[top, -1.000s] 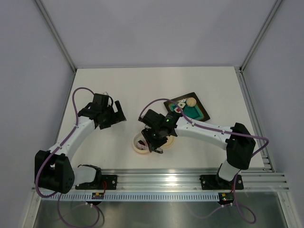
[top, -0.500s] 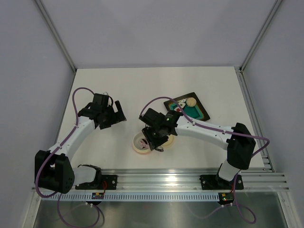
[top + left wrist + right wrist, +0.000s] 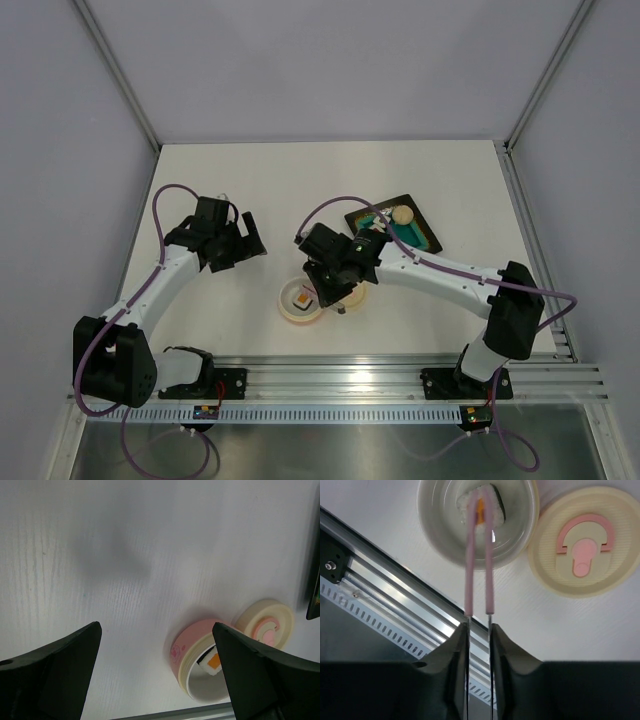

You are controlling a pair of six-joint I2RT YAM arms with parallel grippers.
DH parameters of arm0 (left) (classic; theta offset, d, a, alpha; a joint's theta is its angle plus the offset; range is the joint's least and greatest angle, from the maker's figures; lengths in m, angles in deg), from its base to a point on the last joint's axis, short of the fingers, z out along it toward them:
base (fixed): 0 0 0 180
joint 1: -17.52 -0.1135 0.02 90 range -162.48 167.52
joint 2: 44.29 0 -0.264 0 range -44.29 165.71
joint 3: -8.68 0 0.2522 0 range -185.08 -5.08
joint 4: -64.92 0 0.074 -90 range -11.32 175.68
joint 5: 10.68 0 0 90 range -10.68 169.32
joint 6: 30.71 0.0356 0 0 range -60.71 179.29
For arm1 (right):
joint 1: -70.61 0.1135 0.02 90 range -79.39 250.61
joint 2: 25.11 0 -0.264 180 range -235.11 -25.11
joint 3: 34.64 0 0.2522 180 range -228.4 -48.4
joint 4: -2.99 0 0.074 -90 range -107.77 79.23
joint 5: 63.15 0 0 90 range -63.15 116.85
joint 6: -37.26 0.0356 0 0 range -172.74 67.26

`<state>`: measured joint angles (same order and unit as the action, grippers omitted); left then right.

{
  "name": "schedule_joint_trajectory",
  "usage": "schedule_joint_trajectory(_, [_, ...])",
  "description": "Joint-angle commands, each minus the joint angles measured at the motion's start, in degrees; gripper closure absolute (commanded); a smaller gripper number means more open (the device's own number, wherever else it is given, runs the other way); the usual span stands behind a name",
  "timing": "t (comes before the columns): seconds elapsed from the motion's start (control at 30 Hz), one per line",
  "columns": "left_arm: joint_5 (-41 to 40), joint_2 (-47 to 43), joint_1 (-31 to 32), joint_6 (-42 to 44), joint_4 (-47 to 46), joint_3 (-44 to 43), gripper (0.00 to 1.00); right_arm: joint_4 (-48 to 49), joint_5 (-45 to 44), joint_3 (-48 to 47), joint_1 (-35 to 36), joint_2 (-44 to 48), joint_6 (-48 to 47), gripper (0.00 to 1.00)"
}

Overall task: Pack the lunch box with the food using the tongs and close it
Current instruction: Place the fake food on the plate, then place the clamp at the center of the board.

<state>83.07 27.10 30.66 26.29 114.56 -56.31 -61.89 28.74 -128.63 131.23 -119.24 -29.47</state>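
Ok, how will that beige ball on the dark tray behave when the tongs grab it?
Being round, the beige ball may roll across the tray if nudged. The tongs have thin, narrow arms, so it could slip out unless pinched across its middle. It looks small, so probably light.

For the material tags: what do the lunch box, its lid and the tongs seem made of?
Lunch box: likely plastic, cream rim, smooth inside with soft sheen. Lid: matte cream plastic, raised pink mark. Tongs: thin metal arms with matte pink tips, plastic or silicone; unclear which.
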Motion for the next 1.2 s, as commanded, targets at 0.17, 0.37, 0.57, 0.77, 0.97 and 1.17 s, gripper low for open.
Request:
schedule_joint_trajectory(0.17, [1.44,0.24,-0.31,0.74,-2.48,-0.63,0.02,-1.53,-11.29,-3.18,-1.29,4.65,-0.50,0.94])
schedule_joint_trajectory(0.37, [1.26,0.06,-0.31,0.65,-2.57,-0.72,0.02,1.71,-14.81,-1.08,-8.57,7.11,-1.73,0.94])
schedule_joint_trajectory(0.57, [1.70,-0.29,-0.31,0.47,-2.22,-1.69,0.02,10.40,-13.85,-5.01,-14.38,1.25,-7.00,0.93])
schedule_joint_trajectory(0.77, [0.56,-1.96,-0.23,0.39,-0.90,-2.13,0.02,17.62,-17.88,-13.88,-16.50,-12.54,-12.19,0.93])
schedule_joint_trajectory(0.97, [-2.16,-5.30,-0.31,-0.23,0.50,-2.30,0.02,24.22,-17.71,-23.98,-17.29,-27.47,-15.26,0.83])
schedule_joint_trajectory(1.17, [-3.22,-9.17,-0.67,-0.76,1.56,-1.08,0.02,22.02,-16.22,-34.29,-17.29,-36.04,-17.99,0.25])
